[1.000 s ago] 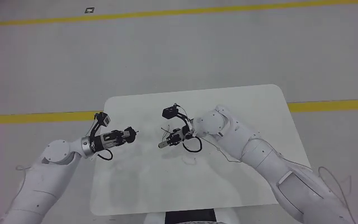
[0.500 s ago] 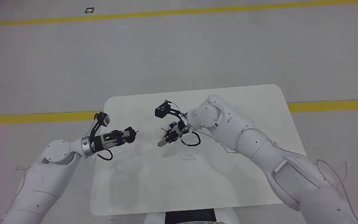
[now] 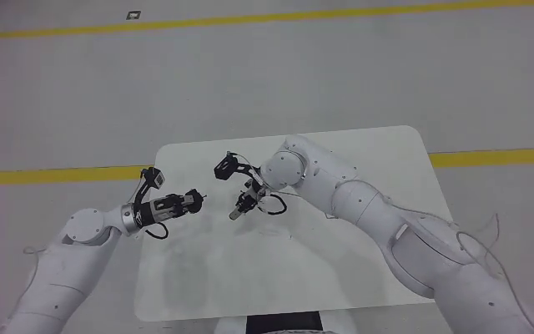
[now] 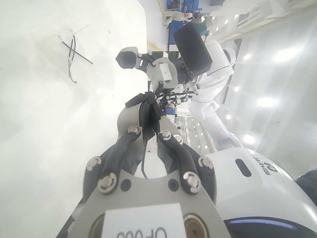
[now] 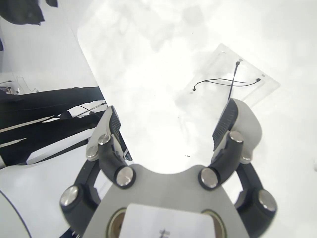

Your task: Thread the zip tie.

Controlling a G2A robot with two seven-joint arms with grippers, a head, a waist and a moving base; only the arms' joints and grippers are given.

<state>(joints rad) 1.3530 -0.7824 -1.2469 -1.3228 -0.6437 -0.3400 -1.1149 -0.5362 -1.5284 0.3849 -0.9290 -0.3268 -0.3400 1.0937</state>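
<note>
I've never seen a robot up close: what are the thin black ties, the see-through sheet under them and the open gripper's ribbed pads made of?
Zip ties: likely flexible matte plastic; they curve loosely.
Clear sheet: probably glossy acrylic or similar; the table shows through, edges catch light.
Right gripper pads: black, ribbed, possibly rubber; can't be sure.

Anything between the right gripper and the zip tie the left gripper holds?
Nothing visible. The left gripper is shut on the zip tie, and only bare table shows between it and the open right gripper. The spare ties lie off to the side on a clear plate.
</note>
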